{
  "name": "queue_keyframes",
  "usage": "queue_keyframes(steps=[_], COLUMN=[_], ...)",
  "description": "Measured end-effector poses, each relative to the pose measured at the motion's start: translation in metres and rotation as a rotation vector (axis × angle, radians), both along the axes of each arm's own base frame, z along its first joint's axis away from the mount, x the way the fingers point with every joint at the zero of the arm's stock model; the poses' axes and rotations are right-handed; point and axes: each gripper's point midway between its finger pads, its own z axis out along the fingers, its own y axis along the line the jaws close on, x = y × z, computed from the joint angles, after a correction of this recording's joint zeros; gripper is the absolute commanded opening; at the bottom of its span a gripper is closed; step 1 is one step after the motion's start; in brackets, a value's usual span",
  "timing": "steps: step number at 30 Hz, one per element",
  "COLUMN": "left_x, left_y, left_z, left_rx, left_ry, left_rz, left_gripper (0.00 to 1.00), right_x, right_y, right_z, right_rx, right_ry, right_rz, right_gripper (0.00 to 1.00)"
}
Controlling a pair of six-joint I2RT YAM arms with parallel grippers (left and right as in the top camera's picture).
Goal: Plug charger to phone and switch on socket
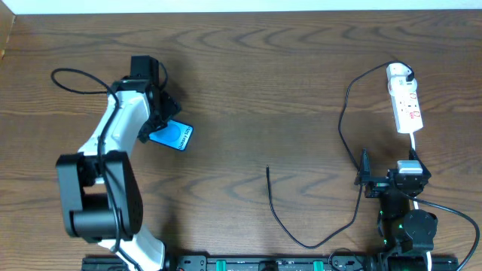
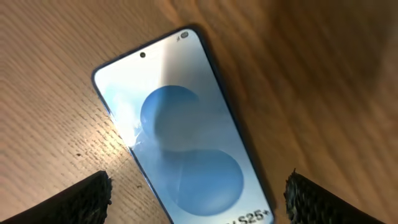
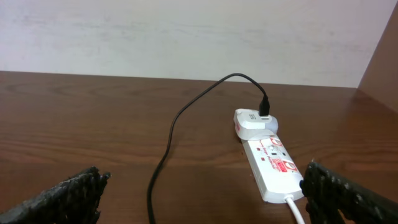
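Brown wood-grain tabletop (image 1: pixel 248 90) is shared by a narrow white power strip (image 1: pixel 407 107) at the right, a white adapter (image 3: pixel 254 122) plugged in, and a slim blue-screened smartphone (image 1: pixel 172 136) laid flat at the left under the left gripper (image 2: pixel 200 199), whose jaws are spread and empty. The right gripper (image 3: pixel 205 202) is likewise spread and empty. Plugging-in is judged not yet done: the thin black cable (image 1: pixel 269 197) is seen with its small plug tip (image 1: pixel 268 170) loose mid-table, well apart from the phone, and the tip must next be gripped and carried to the port.

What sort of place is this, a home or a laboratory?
Probably a robotics lab or test bench, not a home: a left arm and right arm stand at a wood-grain table by a plain white wall, with a phone and power strip laid out.
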Motion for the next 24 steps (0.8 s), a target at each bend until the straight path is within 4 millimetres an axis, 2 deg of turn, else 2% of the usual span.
queue_keyframes(steps=[14, 24], left_x=[-0.008, -0.011], left_y=[0.000, 0.000], left_z=[0.001, -0.001], left_rx=[-0.059, -0.070], left_ry=[-0.006, -0.006], left_rz=[0.285, 0.354], left_gripper=[0.89, 0.89], right_x=[0.000, 0.000], right_y=[0.000, 0.000], right_z=[0.000, 0.000], right_rx=[0.000, 0.000], right_ry=[0.000, 0.000], right_rz=[0.000, 0.000], right_gripper=[0.99, 0.99])
